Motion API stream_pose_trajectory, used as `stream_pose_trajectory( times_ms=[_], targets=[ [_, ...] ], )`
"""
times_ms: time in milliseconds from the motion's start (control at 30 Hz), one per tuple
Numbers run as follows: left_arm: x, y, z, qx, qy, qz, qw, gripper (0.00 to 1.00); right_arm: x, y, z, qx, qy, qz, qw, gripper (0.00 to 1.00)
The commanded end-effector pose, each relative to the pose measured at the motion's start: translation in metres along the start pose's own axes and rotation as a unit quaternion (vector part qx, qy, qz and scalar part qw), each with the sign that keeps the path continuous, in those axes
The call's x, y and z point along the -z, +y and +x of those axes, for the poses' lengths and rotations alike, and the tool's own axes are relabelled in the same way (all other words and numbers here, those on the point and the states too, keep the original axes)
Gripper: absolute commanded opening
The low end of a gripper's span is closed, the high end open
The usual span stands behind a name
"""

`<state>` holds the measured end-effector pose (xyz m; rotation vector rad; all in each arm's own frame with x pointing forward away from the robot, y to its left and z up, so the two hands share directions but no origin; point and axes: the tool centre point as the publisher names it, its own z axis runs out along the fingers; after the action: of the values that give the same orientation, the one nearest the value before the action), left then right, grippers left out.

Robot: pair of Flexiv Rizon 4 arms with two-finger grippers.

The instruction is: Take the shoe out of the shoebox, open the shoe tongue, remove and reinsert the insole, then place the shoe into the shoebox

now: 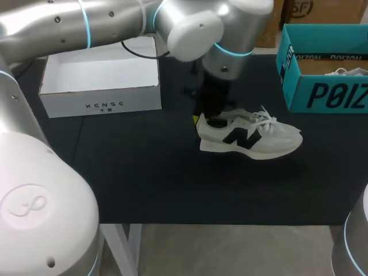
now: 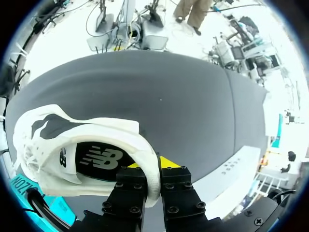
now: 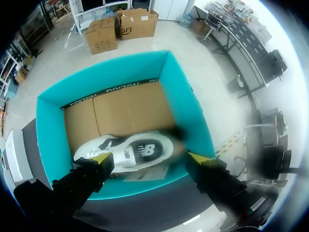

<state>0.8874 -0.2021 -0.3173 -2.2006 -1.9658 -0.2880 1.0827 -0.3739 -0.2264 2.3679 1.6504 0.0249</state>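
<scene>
In the head view, the shoe's heel hides part of the left claw (image 1: 199, 122). The teal shoebox (image 1: 328, 95) is cut off at 3 o'clock. In the right wrist view, blur smears one end of the second shoe (image 3: 128, 152).

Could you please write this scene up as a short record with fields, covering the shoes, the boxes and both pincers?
sneaker: white, held in the air above the black table, outside both boxes
left pincer: shut on the sneaker's heel collar
right pincer: open, above the teal shoebox
teal shoebox: lidless, holds a second sneaker
white box: open, on the table's left side
</scene>
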Motion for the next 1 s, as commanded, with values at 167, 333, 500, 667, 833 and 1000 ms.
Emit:
stream_pose_trajectory(
  times_ms=[167,333,500,667,833,1000],
  targets=[
    [-0.005,0.005,-0.015,0.008,0.039,0.006,0.999,0.0,0.0,0.0,0.0,0.0,0.0,0.0,1.0,1.0],
    [-0.013,0.005,-0.015,0.027,0.037,0.008,0.999,0.0,0.0,0.0,0.0,0.0,0.0,0.0,1.0,1.0],
    [-0.02,0.003,-0.016,0.043,0.036,0.013,0.998,0.0,0.0,0.0,0.0,0.0,0.0,0.0,1.0,1.0],
    [-0.027,0.004,-0.023,0.045,0.039,0.02,0.998,0.0,0.0,0.0,0.0,0.0,0.0,0.0,1.0,1.0],
    [-0.032,0.004,-0.024,0.049,0.045,0.023,0.997,0.0,0.0,0.0,0.0,0.0,0.0,0.0,1.0,1.0],
    [-0.038,0.004,-0.021,0.063,0.048,0.023,0.997,0.0,0.0,0.0,0.0,0.0,0.0,0.0,1.0,1.0]
  ],
)
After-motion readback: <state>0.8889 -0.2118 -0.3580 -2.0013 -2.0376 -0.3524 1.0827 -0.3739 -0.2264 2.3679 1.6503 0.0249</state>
